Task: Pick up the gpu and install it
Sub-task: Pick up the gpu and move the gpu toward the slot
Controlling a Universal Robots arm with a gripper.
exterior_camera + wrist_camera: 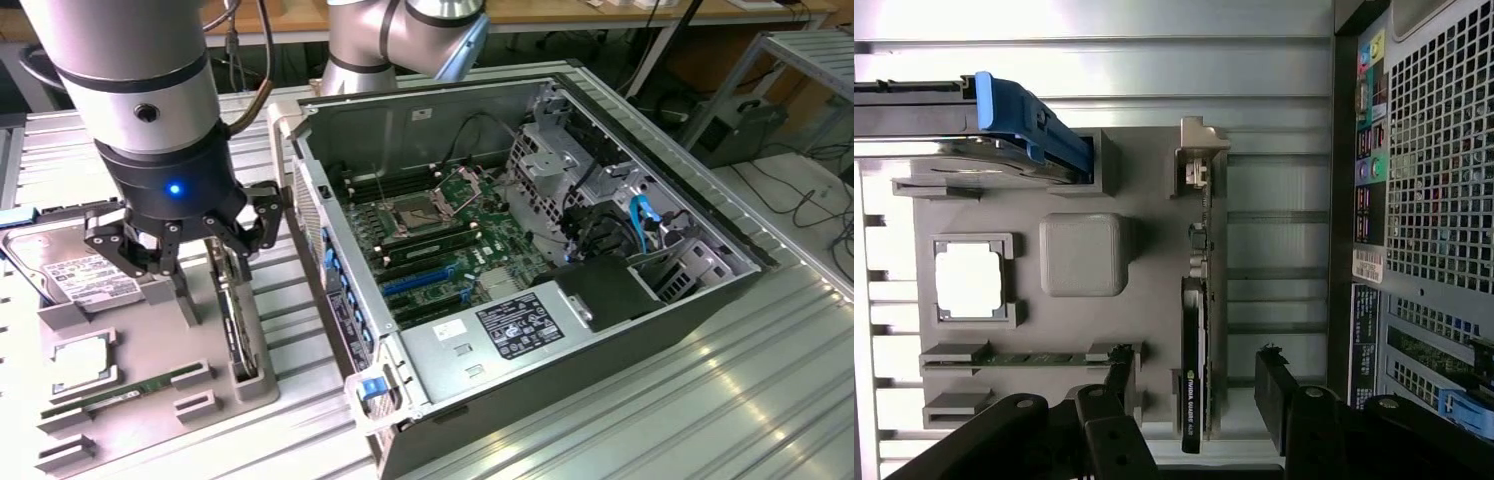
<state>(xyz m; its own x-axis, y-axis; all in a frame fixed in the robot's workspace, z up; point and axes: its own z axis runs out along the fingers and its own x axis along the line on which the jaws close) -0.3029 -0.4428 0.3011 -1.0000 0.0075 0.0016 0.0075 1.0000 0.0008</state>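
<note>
**A:** What sits closest to the lens?

**B:** The gripper. Its two dark fingers stand wide apart and hold nothing. The gpu runs between them, with a gap on either side.

**A:** And from the exterior view?

**B:** The gripper hangs from the arm over the grey tray, above one end of the card.

**A:** Take me across that tray, starting from the exterior view's left.

**B:** At the tray's edge on that side lies a silver hard drive with a white label. Further in on the tray, a square processor chip rests in its frame, and a narrow green memory stick sits in a slot beside it. Then comes the gpu, standing on its long edge in a slot along the tray's edge on the exterior view's right. In the wrist view, its pale bracket is at the end away from the fingers.

**A:** So it's not in the machine?

**B:** No, it is in the tray. Just past the tray on that same side, the open computer case lies with its motherboard exposed. The wrist view shows the case's perforated rear panel.
</note>
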